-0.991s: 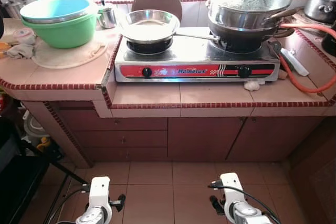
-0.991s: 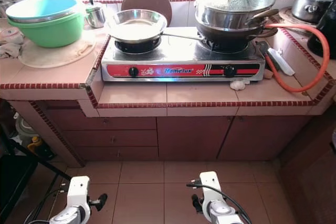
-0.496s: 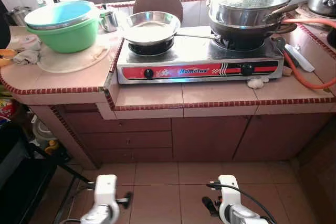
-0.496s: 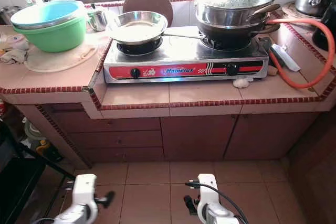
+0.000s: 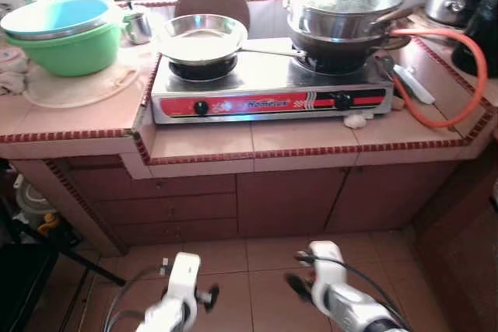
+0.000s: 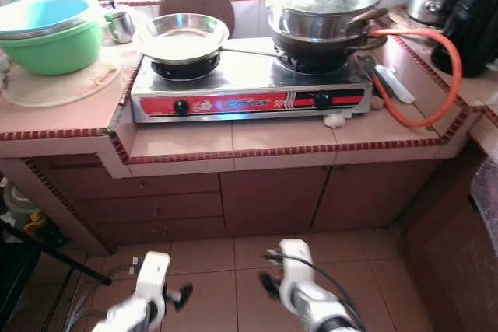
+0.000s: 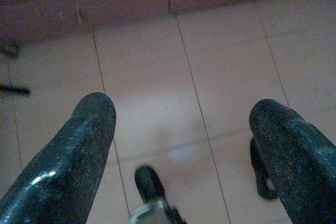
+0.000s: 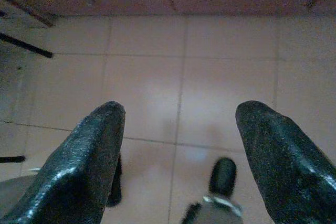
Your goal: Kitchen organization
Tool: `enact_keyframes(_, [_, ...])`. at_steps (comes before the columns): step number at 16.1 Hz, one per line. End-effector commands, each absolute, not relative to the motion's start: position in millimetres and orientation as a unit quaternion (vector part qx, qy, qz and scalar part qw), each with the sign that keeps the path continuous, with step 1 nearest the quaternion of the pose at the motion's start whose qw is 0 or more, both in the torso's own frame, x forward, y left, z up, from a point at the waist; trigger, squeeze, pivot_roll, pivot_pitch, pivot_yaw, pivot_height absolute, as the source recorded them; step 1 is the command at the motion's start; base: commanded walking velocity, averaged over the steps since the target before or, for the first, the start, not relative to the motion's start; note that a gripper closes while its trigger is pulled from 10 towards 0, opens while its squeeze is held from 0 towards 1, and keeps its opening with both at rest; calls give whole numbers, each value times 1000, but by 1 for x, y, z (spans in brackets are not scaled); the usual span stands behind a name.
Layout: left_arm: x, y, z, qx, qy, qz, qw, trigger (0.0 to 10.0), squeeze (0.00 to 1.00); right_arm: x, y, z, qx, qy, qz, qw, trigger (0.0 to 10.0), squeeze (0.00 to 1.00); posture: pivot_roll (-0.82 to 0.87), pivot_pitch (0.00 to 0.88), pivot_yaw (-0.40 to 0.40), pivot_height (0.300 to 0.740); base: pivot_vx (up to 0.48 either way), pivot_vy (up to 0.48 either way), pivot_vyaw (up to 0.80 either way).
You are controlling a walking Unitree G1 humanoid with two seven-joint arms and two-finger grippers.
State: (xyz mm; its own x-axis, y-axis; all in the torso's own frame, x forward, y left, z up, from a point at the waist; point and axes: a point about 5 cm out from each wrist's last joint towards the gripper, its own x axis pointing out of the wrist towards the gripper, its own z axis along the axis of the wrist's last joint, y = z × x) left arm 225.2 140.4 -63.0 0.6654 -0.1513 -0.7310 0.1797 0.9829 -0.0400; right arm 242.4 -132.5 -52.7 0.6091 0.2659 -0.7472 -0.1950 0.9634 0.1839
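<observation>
Both grippers hang low over the floor tiles with fingers spread and empty, left gripper [image 7: 181, 145] and right gripper [image 8: 178, 156]; the frying pan [image 5: 201, 37] sits on the stove [image 5: 268, 91], ahead and well above them, handle lying rightward, nearer the right arm

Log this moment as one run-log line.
phase: facing stove | left pincer: open, low over floor, moving | right pincer: open, low, moving | pan: on left burner | held: nothing
</observation>
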Motion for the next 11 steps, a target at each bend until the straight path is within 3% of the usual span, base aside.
enact_keyframes(1, [232,151,-59,19,391,-76,917,10000,0,240,-131,-54,35,427,136,894,10000,0,-203,0,30,740,0,0,0])
enact_keyframes(5, [253,167,-43,-24,356,-32,934,10000,0,250,-121,-47,16,408,130,903,10000,0,-159,0,83,740,0,0,0])
enact_keyframes(7, [255,187,-36,30,308,-12,951,10000,0,265,-127,-36,90,371,104,918,10000,0,-180,0,107,740,0,0,0])
enact_keyframes(11, [255,220,-21,152,251,-46,955,10000,0,275,-148,-22,47,301,125,944,10000,0,-191,0,95,740,0,0,0])
